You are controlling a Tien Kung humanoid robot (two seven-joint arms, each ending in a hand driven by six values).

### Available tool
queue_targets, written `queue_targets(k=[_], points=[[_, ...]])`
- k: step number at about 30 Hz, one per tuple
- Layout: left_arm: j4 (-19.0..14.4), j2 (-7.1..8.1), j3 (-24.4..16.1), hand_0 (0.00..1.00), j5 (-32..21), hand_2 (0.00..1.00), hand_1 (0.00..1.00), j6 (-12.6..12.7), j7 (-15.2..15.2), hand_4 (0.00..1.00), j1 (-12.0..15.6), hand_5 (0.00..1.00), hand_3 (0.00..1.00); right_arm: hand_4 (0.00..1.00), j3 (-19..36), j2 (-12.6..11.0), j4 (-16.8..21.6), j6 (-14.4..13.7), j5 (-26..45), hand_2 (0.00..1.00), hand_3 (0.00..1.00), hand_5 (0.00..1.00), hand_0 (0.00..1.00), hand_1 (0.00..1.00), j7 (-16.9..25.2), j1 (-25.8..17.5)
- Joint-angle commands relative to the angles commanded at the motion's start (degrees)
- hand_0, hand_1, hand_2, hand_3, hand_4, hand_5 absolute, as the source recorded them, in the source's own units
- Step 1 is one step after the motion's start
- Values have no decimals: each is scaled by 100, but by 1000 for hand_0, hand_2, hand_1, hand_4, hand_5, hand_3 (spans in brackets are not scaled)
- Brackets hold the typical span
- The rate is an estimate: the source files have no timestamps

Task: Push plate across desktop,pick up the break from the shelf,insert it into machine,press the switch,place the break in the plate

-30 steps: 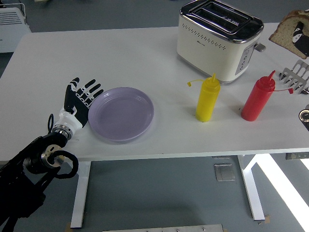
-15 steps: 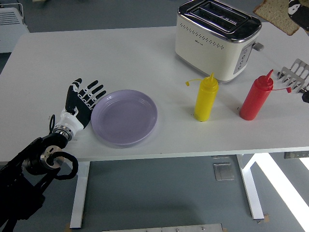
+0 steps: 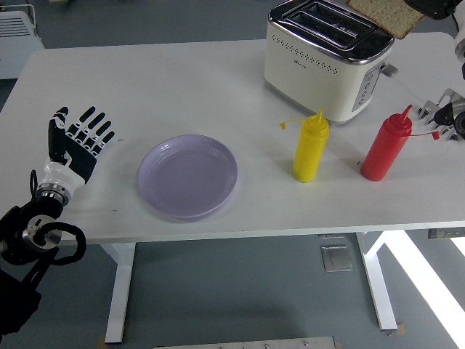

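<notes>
At the upper right, the bread (image 3: 381,14) is held by the right hand (image 3: 436,7) over the toaster (image 3: 327,62), presumably for insertion; the left hand (image 3: 76,142) is spread wide, empty.

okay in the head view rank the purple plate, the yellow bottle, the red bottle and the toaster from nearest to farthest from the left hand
From the left hand:
1. Purple plate, just to its right.
2. Yellow bottle, mid-table.
3. Toaster, back right.
4. Red bottle, far right.
</notes>
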Motion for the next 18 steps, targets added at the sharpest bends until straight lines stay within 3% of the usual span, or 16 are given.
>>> queue_targets(k=[11,18], points=[[-654,172,-1181,826,-394,698,743,10,126,592,618,946,686,168,-892,328,-1089,95,509,525,423,2,546,556,-270,1238],[-718,224,-1430,827,-566,697,742,5,180,591,743,941,683,174,-1435,653,-1782,165,749,525,423,2,547,555,-464,1998]])
